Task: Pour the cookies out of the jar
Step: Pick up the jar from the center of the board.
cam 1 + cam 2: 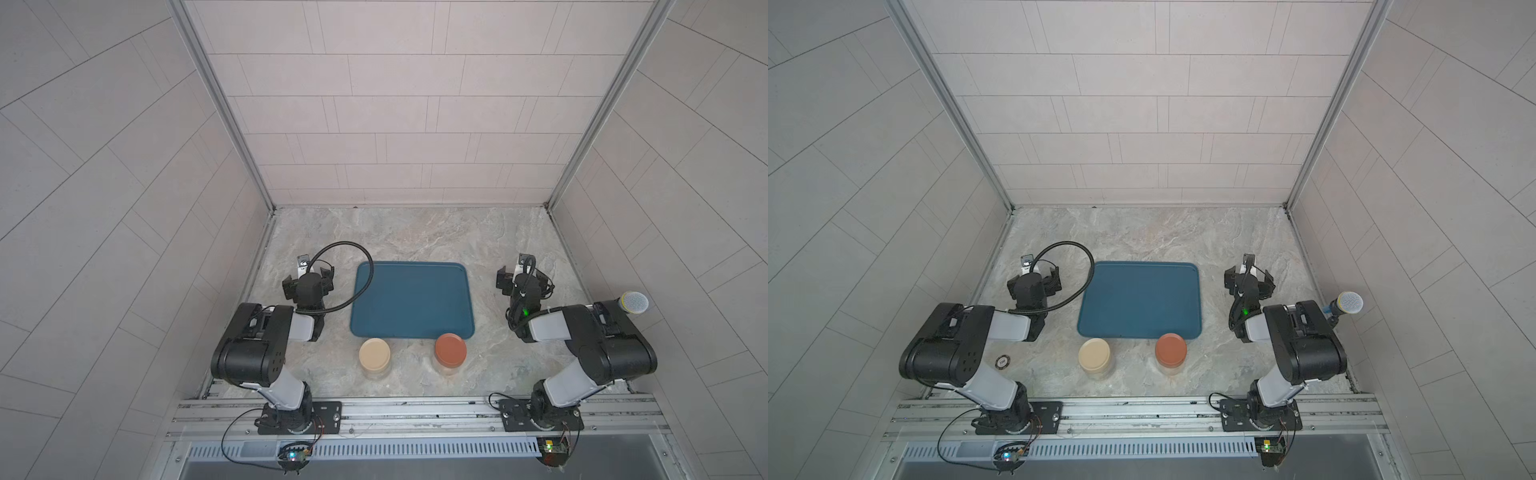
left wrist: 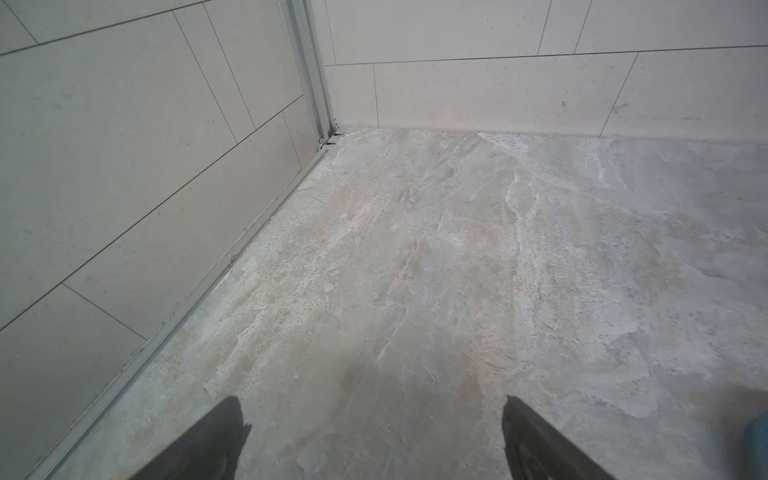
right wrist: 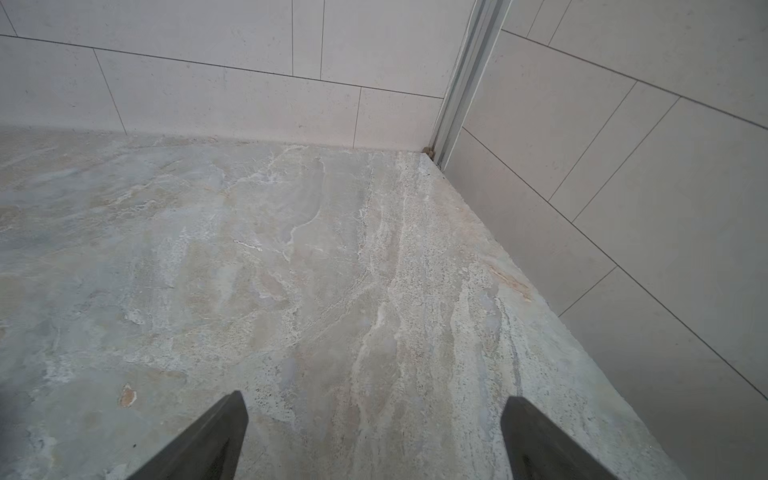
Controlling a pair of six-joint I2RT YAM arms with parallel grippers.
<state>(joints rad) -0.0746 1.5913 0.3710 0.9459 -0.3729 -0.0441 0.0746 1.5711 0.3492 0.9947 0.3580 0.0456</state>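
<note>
Two clear jars stand upright near the front of the marble table in both top views, just in front of the blue tray [image 1: 411, 299]. One jar has a beige lid [image 1: 375, 352], the other a reddish-brown lid [image 1: 451, 348]. Both lids are on, and the cookies are hidden under them. My left gripper [image 1: 308, 275] [image 2: 371, 401] hangs open left of the tray, over bare table. On the tray's right side my right gripper [image 1: 523, 276] [image 3: 375, 397] is open too, with nothing between its fingers. Neither gripper touches a jar.
Tiled walls close in the table at the left, back and right. A microphone [image 1: 633, 301] sticks out beside the right arm. A small round disc [image 1: 1002, 361] lies by the left arm. An aluminium rail [image 1: 415, 409] runs along the front edge.
</note>
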